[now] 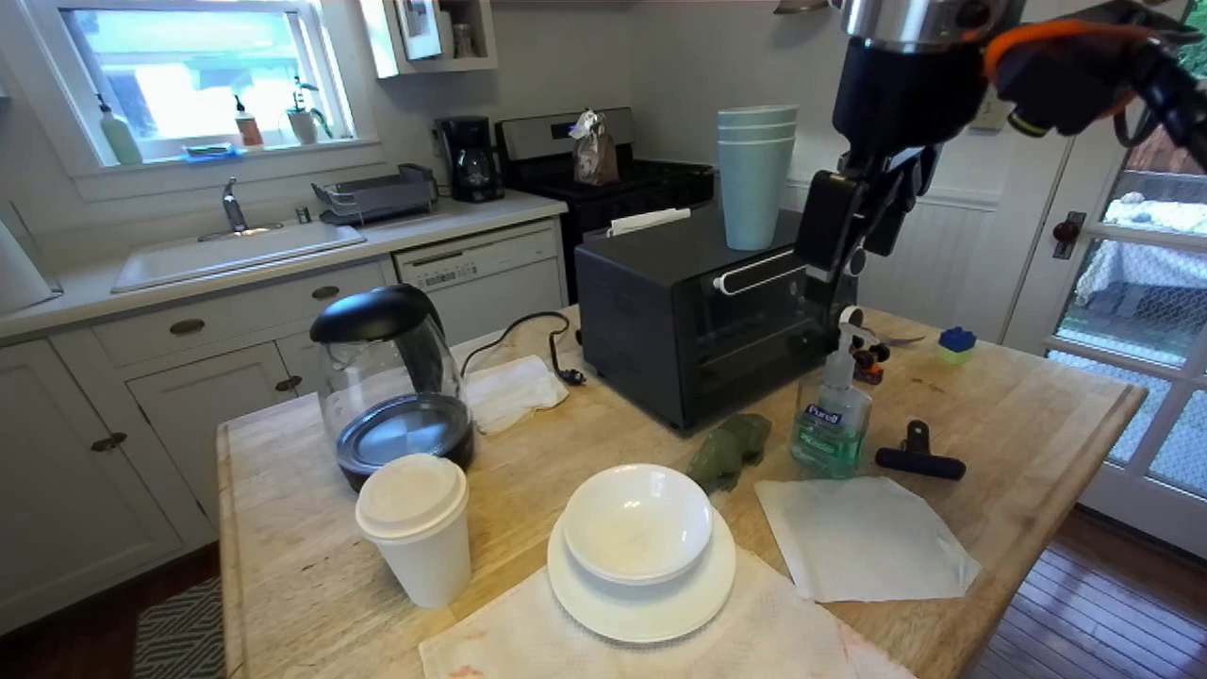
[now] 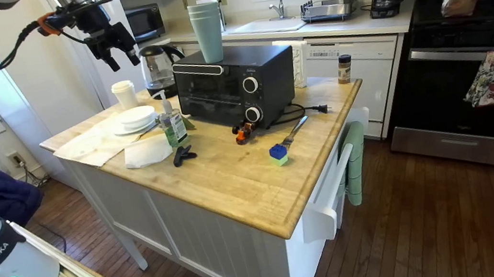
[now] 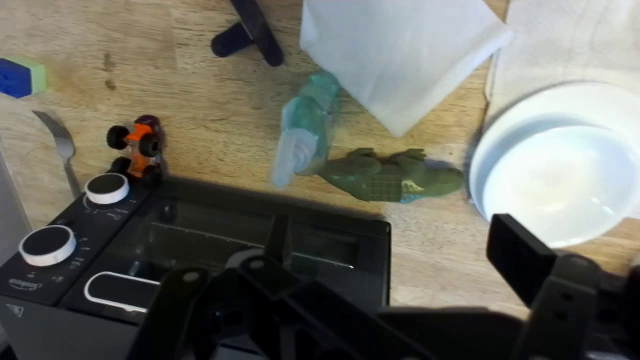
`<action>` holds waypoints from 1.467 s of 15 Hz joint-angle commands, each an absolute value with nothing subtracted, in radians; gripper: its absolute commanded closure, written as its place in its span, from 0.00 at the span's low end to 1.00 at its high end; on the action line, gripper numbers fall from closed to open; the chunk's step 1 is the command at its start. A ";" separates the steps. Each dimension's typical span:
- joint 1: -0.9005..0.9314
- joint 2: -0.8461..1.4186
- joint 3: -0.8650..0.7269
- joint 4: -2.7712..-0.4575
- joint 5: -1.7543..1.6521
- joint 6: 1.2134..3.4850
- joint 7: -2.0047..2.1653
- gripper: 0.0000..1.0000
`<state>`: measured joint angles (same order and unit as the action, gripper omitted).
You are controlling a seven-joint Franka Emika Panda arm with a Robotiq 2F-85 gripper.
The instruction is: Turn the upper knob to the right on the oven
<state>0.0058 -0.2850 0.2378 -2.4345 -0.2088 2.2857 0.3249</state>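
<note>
The oven is a black toaster oven that shows in both exterior views [image 1: 632, 273] [image 2: 266, 66]. Its upper knob [image 2: 250, 85] is a white ring with a dark face, straight above the lower knob [image 2: 253, 114]. In the wrist view the upper knob [image 3: 47, 245] is at the far left and the lower knob [image 3: 106, 188] lies nearer the table. My gripper [image 2: 125, 64] is open and empty, in the air in front of the oven's door end, apart from both knobs. In the wrist view its fingers [image 3: 400, 245] are wide apart.
Stacked teal cups [image 2: 208, 33] stand on the oven. A sanitizer bottle [image 2: 174, 127], a green toy [image 1: 731, 451] and a toy truck [image 2: 244, 132] lie close to its front. A kettle [image 1: 391, 396], paper cup [image 1: 420, 538], bowl [image 1: 638, 523] and clip [image 1: 919, 457] are also on the table.
</note>
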 commanded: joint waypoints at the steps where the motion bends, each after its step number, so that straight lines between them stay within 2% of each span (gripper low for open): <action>1: -0.002 -0.240 0.161 -2.413 -0.272 2.228 0.171 0.00; 8: -0.066 -0.210 0.049 -2.411 -0.495 2.244 0.034 0.00; 11: -0.093 -0.183 -0.015 -2.381 -0.455 2.294 0.030 0.00; 19: -0.086 -0.199 -0.018 -2.396 -0.442 2.281 0.029 0.00; 22: -0.120 -0.130 -0.025 -2.346 -0.509 2.289 0.112 0.00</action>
<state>-0.0940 -0.1930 -0.0179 -2.3955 -0.4465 2.2839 0.0559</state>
